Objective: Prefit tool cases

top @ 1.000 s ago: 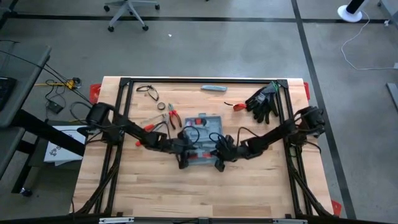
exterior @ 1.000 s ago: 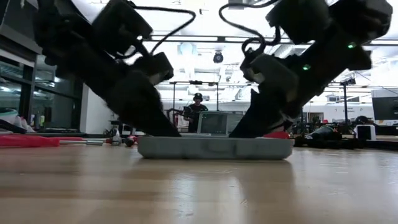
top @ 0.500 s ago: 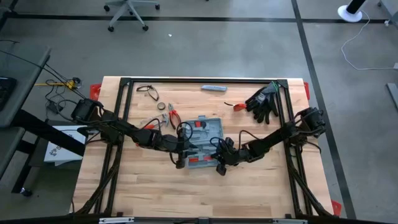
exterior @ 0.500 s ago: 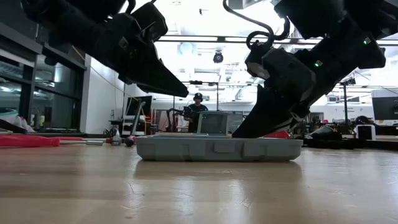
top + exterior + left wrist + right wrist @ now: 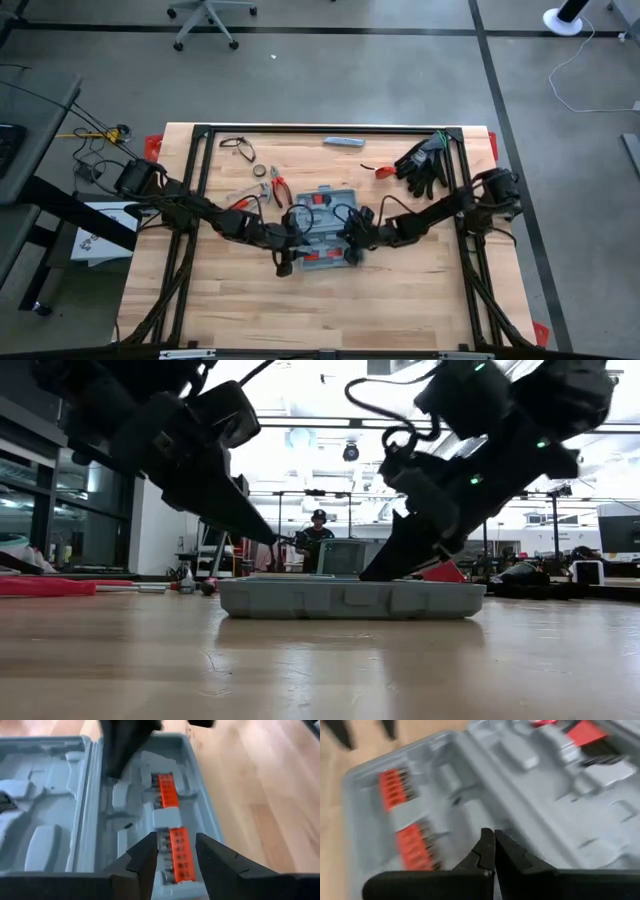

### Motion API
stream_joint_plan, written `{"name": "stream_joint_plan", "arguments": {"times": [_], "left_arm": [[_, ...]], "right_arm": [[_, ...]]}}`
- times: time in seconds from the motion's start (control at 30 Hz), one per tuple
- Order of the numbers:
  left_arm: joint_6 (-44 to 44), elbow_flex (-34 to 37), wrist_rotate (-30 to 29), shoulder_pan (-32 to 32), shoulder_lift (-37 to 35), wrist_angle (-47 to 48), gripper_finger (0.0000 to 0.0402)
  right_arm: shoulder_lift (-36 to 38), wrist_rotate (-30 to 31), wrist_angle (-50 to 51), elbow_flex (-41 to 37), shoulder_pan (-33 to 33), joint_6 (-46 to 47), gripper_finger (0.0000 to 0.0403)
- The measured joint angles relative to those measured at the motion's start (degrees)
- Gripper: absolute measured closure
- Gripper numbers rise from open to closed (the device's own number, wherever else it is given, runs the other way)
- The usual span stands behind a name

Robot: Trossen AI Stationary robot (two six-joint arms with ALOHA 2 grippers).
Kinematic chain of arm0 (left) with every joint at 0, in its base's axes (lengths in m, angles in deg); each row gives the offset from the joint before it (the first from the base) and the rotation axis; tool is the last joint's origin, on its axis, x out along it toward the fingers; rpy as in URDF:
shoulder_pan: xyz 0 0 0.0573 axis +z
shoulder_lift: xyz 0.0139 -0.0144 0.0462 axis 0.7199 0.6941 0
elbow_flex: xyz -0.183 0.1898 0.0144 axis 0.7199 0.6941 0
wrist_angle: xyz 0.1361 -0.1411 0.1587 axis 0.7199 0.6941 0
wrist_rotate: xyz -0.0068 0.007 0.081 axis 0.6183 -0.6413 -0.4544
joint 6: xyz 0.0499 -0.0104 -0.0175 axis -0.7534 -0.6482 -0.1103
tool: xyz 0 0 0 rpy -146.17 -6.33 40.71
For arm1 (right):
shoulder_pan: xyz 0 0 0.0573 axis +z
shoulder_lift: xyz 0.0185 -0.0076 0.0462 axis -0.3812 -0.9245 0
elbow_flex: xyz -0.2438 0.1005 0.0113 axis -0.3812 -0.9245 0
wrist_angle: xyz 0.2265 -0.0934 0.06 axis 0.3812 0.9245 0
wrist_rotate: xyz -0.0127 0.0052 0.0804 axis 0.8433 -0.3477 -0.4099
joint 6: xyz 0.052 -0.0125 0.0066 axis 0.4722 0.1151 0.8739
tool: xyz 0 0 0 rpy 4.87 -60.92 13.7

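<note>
Tool case (image 5: 322,226) lies opened flat near the middle of the table (image 5: 240,300), its two moulded halves both facing up, and everything nearer than it is bare wood. By my judgement the prefitting is well under way but not finished: the orange bit strips (image 5: 175,840) sit in their slots along one half, a red-handled piece (image 5: 585,732) rests in the far half, yet several moulded pockets in both wrist views are plainly empty.

Left gripper (image 5: 176,851) hovers just above the case at its 7 o'clock corner in the high view, fingers parted with a clear gap and nothing between them, straddling the line of the orange strips below. Right gripper (image 5: 493,844) hangs over the case at about 4 o'clock, its fingers pressed together on nothing, tips low over the grey moulding near the hinge line. In the low view both arms slant down toward the case and neither fingertip clearly touches it; I cannot tell contact for certain.

Farther out, what looks like the remaining stock waits: red-handled pliers (image 5: 279,189) just beyond the case at 10 o'clock, a small red tool (image 5: 380,171) at 1 o'clock, black gloves (image 5: 424,163) past that, and a slim grey bar (image 5: 343,142) at 12 o'clock by the far edge. Those loose tools suggest several fittings are left, then closing the lid.
</note>
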Motion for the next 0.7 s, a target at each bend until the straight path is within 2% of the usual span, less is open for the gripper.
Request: {"name": "stream_joint_plan", "arguments": {"times": [0.37,0.57,0.7], "left_arm": [[4.37,0.0,-4.0,0.03,0.0,2.07,0.0229],[5.25,-0.04,-11.14,1.1,0.0,7.29,0.0227],[4.29,-0.04,-15.8,2.26,0.0,11.29,0.0227]], "right_arm": [[0.02,-0.16,0.13,0.0,-8.35,-3.99,0.0402],[0.04,-2.53,0.12,0.0,-8.52,-3.7,0.0402],[0.07,-3.72,-0.35,0.0,-6.16,-3.02,0.0402]]}}
